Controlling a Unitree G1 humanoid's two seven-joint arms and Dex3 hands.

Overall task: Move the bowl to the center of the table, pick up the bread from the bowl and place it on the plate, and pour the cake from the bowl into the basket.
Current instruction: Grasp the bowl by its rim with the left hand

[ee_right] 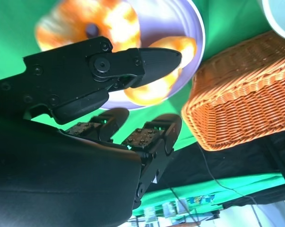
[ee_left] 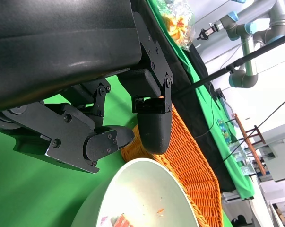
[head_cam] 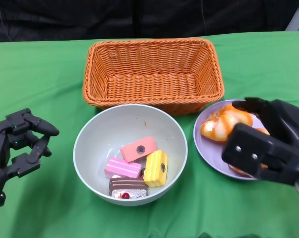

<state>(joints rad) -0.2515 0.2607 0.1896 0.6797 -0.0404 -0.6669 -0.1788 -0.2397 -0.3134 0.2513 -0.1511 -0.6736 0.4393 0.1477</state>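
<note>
A pale bowl (head_cam: 89, 144) sits mid-table and holds several cake pieces: a salmon one (head_cam: 138, 148), a pink one (head_cam: 122, 167), a yellow one (head_cam: 155, 168) and a chocolate one (head_cam: 128, 188). To its right a purple plate (head_cam: 209, 148) carries golden bread (head_cam: 227, 121). My right hand (head_cam: 268, 144) hovers over the plate's right half with fingers apart and holds nothing. The right wrist view shows its fingers (ee_right: 147, 61) just above the bread (ee_right: 154, 87) on the plate (ee_right: 170, 19). My left hand (head_cam: 18, 144) stands shut, left of the bowl and apart from it.
An orange wicker basket (head_cam: 153, 74) stands empty behind the bowl and nearly touches its far rim; it also appears as basket (ee_right: 246, 90) and basket (ee_left: 189, 161). The bowl (ee_left: 142, 194) lies just beyond my left fingers (ee_left: 151, 127). Green cloth covers the table.
</note>
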